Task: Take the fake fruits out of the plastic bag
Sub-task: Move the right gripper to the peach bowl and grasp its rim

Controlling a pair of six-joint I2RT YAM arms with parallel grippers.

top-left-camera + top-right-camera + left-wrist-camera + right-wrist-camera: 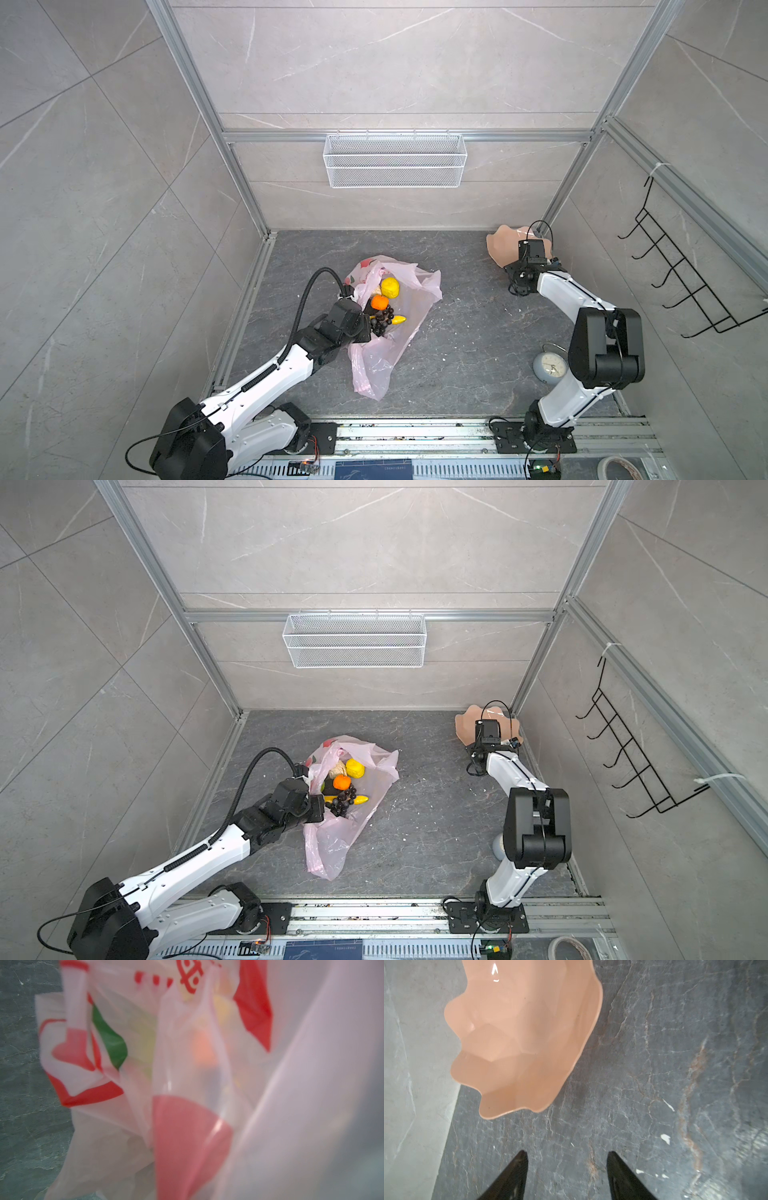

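The left gripper (362, 321) is sitting closed at the plastic bag (386, 353) mid-table, its fingertips lost behind blurred film. The fake fruits (384, 307) are lying inside the bag. The right gripper (568, 1167) is hovering open and empty near the peach plate (525, 1032) at the dark marbled table's (465, 332) far-right corner.

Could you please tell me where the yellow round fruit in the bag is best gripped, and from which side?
Probably across its round middle, coming from above and from the right: the yellow round fruit lies uncovered at the far end of the pile in the plastic bag, while the orange crowds its near-left side and the left arm fills that side.
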